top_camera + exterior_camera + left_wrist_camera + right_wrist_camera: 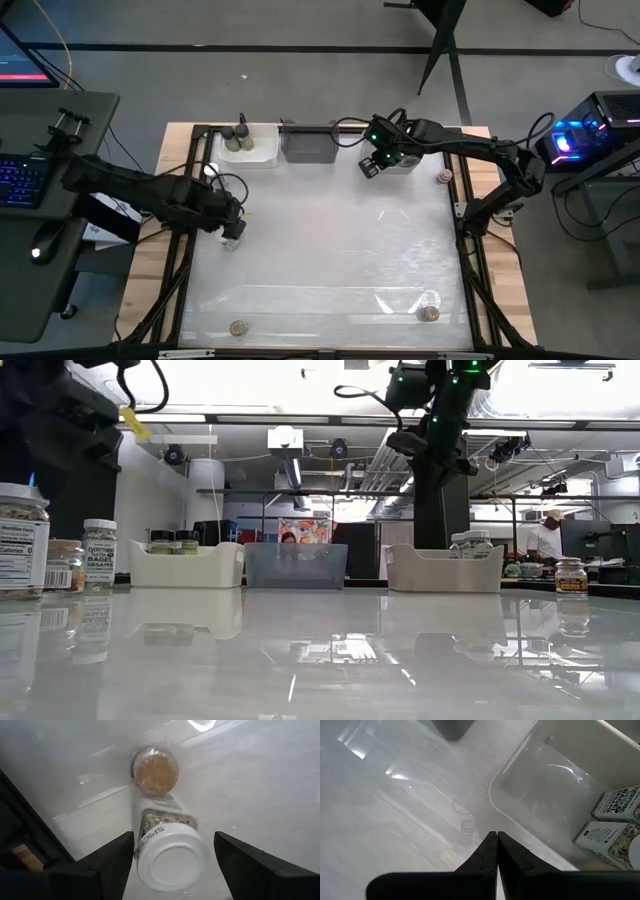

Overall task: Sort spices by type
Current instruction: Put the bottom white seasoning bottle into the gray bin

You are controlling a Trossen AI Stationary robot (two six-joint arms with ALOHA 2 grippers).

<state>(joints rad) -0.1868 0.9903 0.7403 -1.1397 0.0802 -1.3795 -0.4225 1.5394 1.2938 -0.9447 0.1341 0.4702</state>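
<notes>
My left gripper (232,236) hangs open over the table's left side. In the left wrist view it (174,835) points down with one finger on either side of an upright white-capped spice jar (170,860); whether a finger touches the jar, I cannot tell. A cork-capped jar (155,770) stands on the table just beyond it. My right gripper (372,165) is shut and empty above the table, beside the near-left corner of the far-right white bin (530,795). White-capped jars (612,822) stand in that bin.
A white bin (250,147) with dark-capped jars stands at the far left, with a grey bin (308,143) beside it. Single jars stand near the front left (238,327), front right (430,313) and right edge (444,177). A person (548,538) is in the room behind.
</notes>
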